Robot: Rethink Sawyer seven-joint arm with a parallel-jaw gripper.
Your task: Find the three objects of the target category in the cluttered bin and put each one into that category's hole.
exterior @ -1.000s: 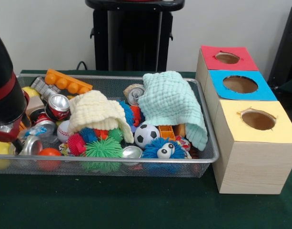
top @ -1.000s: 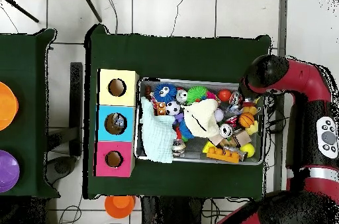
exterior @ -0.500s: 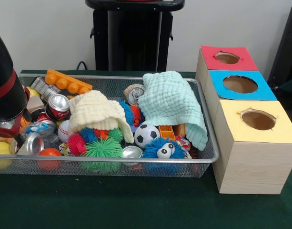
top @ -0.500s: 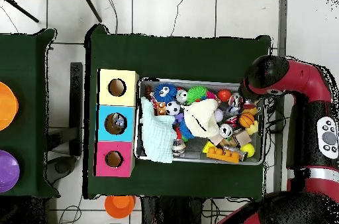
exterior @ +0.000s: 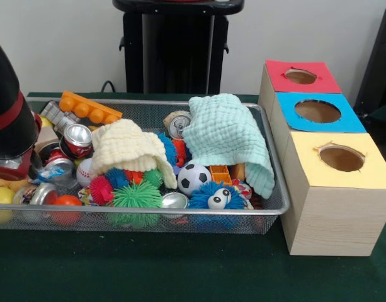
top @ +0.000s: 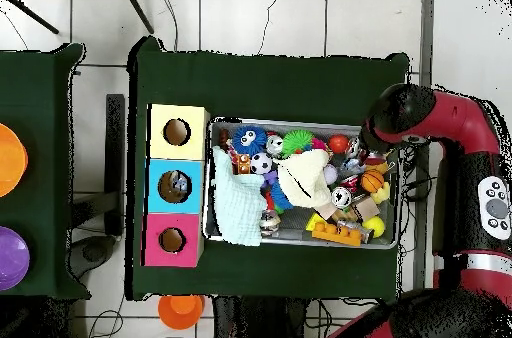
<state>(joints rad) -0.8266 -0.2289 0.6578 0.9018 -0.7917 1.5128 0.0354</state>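
Observation:
The wire-mesh bin point(exterior: 148, 217) lies across the table, full of toys; it also shows in the overhead view point(top: 300, 242). My gripper point(exterior: 9, 170) hangs under the black and red arm point(exterior: 7, 107) at the bin's left end, low among the clutter and mostly hidden. In the overhead view the arm point(top: 400, 119) covers it. A wrinkled clear bottle with a blue label point(exterior: 54, 171) lies just right of the gripper. The blue-surround hole point(exterior: 317, 111) is the middle one in the wooden box; in the overhead view point(top: 176, 186) something pale shows inside it.
A cream cloth point(exterior: 126, 148) and a mint cloth point(exterior: 227, 135) cover parts of the pile. Soda cans point(exterior: 76, 139), a soccer ball point(exterior: 194, 178), spiky balls point(exterior: 136, 196) and an orange brick point(exterior: 90, 108) crowd the bin. Red point(exterior: 300, 76) and yellow point(exterior: 341, 158) holes flank the blue one.
The arm's end has risen slightly at the bin's left end. The silver can by the front left corner has shifted and tipped. The blue-label bottle has barely moved.

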